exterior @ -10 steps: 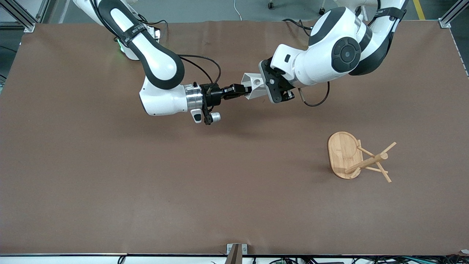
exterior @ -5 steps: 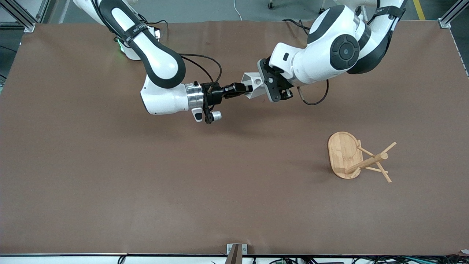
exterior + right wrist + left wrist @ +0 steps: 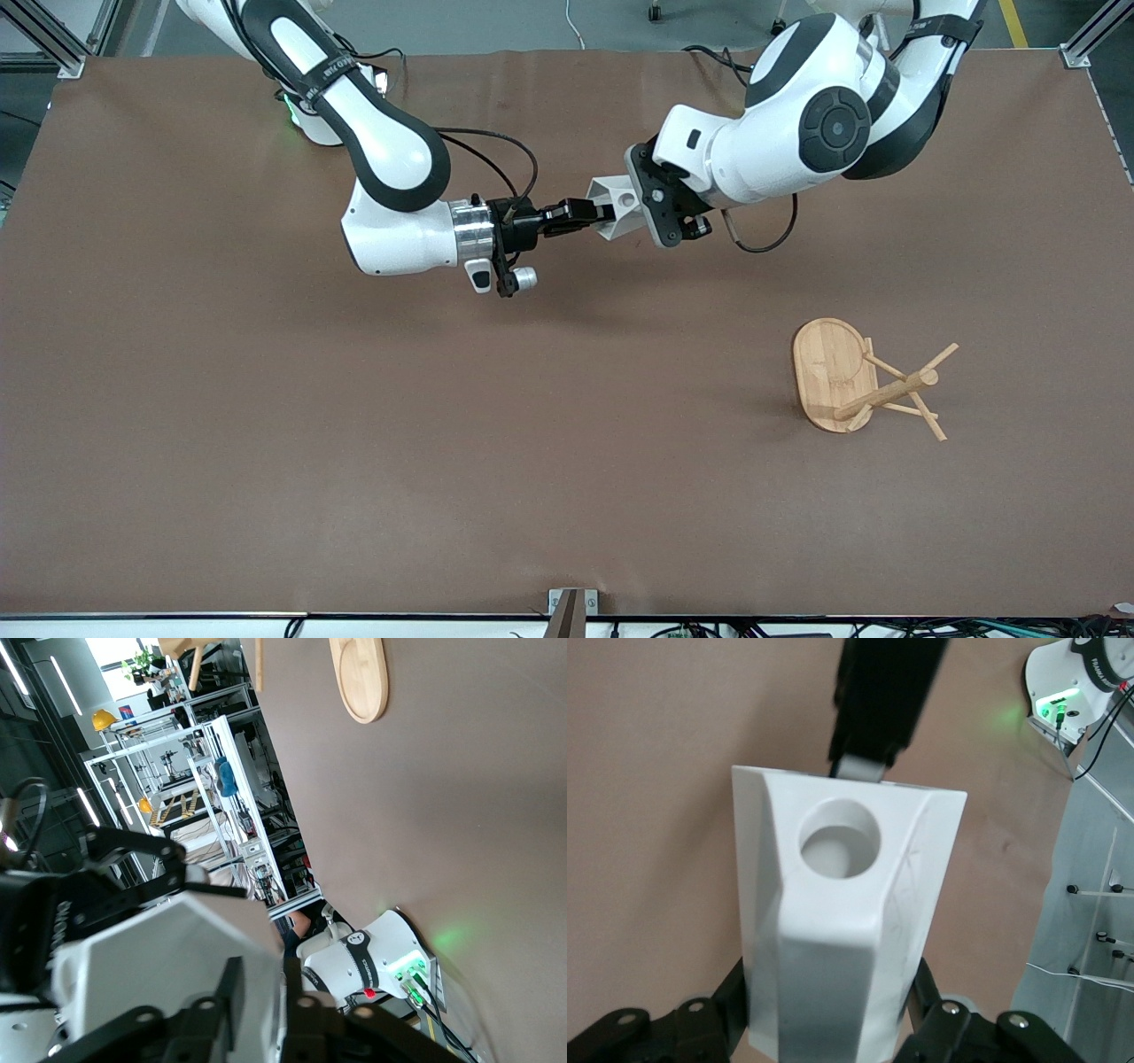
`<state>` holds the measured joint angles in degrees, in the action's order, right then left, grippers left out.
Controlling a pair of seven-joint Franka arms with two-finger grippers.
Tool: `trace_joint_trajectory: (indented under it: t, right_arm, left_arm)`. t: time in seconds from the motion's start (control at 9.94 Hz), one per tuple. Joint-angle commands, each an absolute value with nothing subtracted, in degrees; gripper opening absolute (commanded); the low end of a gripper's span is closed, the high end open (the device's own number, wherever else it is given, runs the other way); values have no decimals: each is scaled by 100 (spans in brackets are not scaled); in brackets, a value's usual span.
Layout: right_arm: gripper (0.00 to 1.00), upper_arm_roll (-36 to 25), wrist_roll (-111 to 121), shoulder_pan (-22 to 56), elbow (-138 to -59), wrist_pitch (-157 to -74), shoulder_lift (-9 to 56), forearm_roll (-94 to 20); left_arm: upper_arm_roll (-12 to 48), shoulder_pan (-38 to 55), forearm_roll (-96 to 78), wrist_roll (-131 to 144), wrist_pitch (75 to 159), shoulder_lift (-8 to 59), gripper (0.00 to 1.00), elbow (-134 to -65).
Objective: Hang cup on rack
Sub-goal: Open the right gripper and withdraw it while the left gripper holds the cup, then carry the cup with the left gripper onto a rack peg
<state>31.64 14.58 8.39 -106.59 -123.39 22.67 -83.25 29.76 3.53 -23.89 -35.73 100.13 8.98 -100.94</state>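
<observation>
The cup is up in the air over the middle of the table, held between the two arms. In the front view the left gripper meets it from 3 o'clock and the right gripper from 9 o'clock.

The left gripper is clenched on the cup's body: the left wrist view shows its fingers pressed against both sides of the cup, with the handle and its round hole facing that camera.

The right gripper's fingers stand at the cup's rim, one finger on either side of the wall. Whether they grip the wall or stand just clear of it cannot be told.

The rack rests on the table toward the left arm's end, well apart from the cup and nearer to the front camera. Seen from the cup in the front view, it lies at about 4 o'clock. Its oval base sits flat, and thin pegs angle off the post.
</observation>
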Motion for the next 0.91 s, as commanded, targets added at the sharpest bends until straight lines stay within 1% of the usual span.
trace_joint_trajectory:
  t: [0.0, 0.1, 0.2, 0.3, 0.4, 0.6, 0.7, 0.81]
  right_arm:
    - [100, 3243, 1485, 494, -10775, -12340, 2092, -8412]
    - [100, 3191, 1485, 431, -10775, -12366, 2083, -8359]
    - [100, 3008, 1477, 326, -10767, -12366, 2057, -8115]
    - [100, 2640, 1398, 299, -10767, -12358, 1883, -7660]
    - [100, 2315, 893, 308, -10775, -12357, 1672, -6959]
    - [100, 1883, -617, 290, -10758, -12314, 1320, -4531]
    - [100, 1646, -937, 281, -10749, -12270, 1231, -3474]
    - [100, 1339, -949, 229, -10740, -12113, 1187, -2741]
  left_arm:
    - [2849, 89, -2373, -3490, 10028, 529, 1, -10563]
    - [2656, 88, -2356, -3481, 10046, 458, 1, -10678]
    - [2593, 88, -2086, -3472, 10089, 440, 4, -10757]
    - [2541, 97, -1430, -3367, 10212, 439, 4, -10845]
    - [2383, 79, -1259, -3018, 10404, 448, 4, -11002]
    - [1901, 79, -1204, -2892, 10782, 536, 1, -11030]
    - [1646, 79, -1213, -2422, 10932, 658, 1, -10978]
    - [1409, 88, -1204, -1799, 10977, 720, 2, -10978]
